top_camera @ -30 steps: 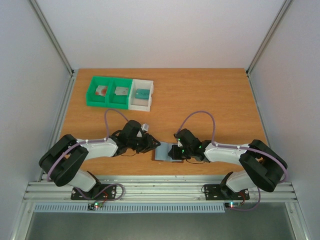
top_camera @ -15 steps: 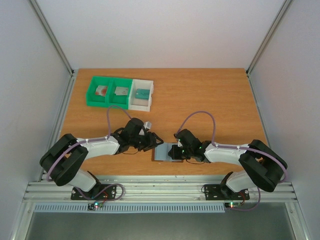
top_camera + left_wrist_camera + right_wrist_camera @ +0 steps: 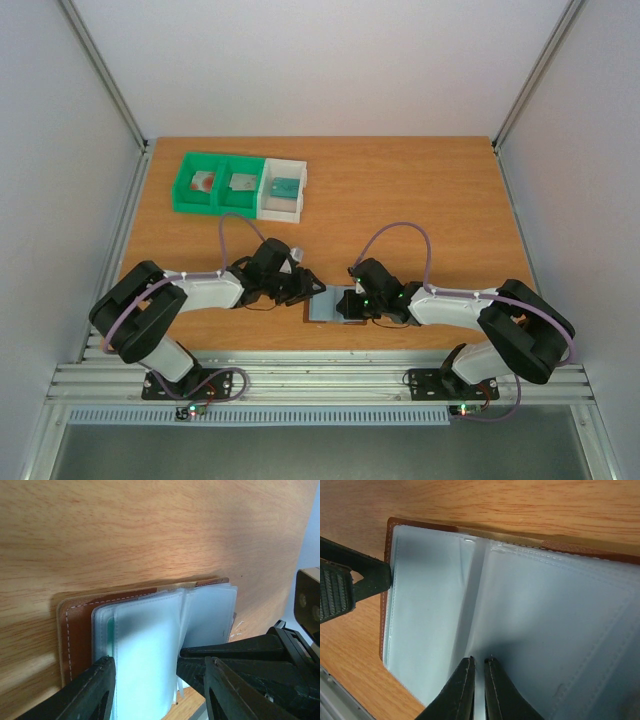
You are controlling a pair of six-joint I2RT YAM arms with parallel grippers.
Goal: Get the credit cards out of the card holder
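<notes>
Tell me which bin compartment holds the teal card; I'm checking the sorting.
The white bin, rightmost in the row, holds the teal card; the green bin holds a red-marked card and a greyish card.

Robot test cell, prob. a lab: wood-top table (image 3: 420,200) boxed in by plain white panels (image 3: 320,60) w/ aluminium frame struts (image 3: 105,75); left arm (image 3: 200,293) & right arm (image 3: 450,306) bolted to a metal rail (image 3: 320,380) at the near edge, status LEDs (image 3: 189,411) lit.
</notes>
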